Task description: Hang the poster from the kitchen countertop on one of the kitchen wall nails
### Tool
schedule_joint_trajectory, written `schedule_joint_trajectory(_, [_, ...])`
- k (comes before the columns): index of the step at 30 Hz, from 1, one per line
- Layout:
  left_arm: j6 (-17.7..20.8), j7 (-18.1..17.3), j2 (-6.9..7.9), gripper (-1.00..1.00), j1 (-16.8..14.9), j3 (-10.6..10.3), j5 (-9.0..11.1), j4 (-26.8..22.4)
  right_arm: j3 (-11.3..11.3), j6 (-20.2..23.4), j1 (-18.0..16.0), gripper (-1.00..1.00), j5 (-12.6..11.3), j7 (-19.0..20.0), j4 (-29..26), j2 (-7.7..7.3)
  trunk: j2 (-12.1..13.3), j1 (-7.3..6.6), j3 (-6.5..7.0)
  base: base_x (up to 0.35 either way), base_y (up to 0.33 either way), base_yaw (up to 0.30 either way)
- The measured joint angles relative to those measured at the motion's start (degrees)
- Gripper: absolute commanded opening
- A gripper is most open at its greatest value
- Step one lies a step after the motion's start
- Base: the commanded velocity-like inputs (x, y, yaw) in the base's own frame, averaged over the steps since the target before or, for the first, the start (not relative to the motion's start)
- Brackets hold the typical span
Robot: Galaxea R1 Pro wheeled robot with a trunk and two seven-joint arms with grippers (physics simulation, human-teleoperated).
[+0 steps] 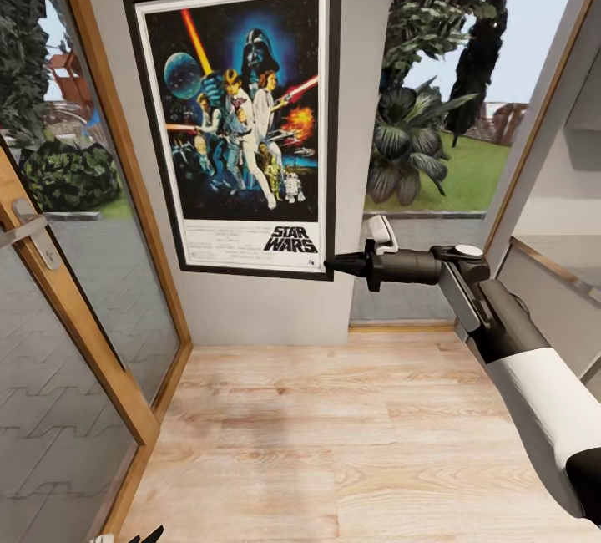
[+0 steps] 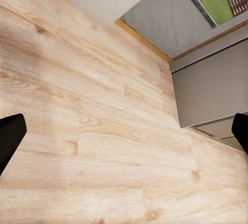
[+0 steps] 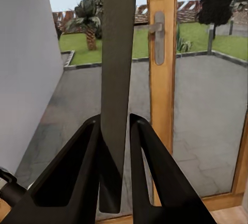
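The poster, black-framed with a white border and the STAR WARS logo at the bottom, is held upright in front of the grey wall. My right gripper is shut on its lower right corner. In the right wrist view the dark frame edge of the poster runs between the closed fingers of the right gripper. My left gripper is open and empty, hanging low over the wooden floor. The kitchen countertop and the wall nails are out of view.
A wood-framed glass door with a metal handle stands close on the left. A glass pane is right of the wall strip. A grey ledge juts in at the right. Light wooden floor lies ahead.
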Motion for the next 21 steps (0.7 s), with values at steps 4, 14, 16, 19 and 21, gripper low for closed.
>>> schedule_joint_trajectory(4, [0.0,0.0,0.0,1.0,0.0,0.0,0.0,0.0,0.0,-0.1,0.0,-1.0,0.1,1.1,0.0,0.0,0.0,0.0,0.0,0.0,0.0,0.0])
schedule_joint_trajectory(14, [0.0,0.0,0.0,1.0,0.0,0.0,0.0,0.0,0.0,-0.1,0.0,-1.0,0.2,2.4,-0.1,0.0,0.0,0.0,0.0,0.0,0.0,0.0])
schedule_joint_trajectory(16, [0.0,0.0,0.0,1.0,0.0,0.0,0.0,0.0,0.0,-0.1,0.0,-1.0,0.2,2.4,-0.1,0.0,0.0,0.0,0.0,0.0,0.0,0.0])
schedule_joint_trajectory(19, [0.0,0.0,0.0,1.0,0.0,0.0,0.0,0.0,0.0,-0.1,0.0,-1.0,0.2,2.4,-0.2,0.0,0.0,0.0,0.0,0.0,0.0,0.0])
schedule_joint_trajectory(21, [0.0,0.0,0.01,1.0,0.0,0.0,0.0,0.0,0.0,-0.2,0.0,-1.0,0.2,2.4,-0.2,0.0,0.0,0.0,0.0,0.0,0.0,0.0])
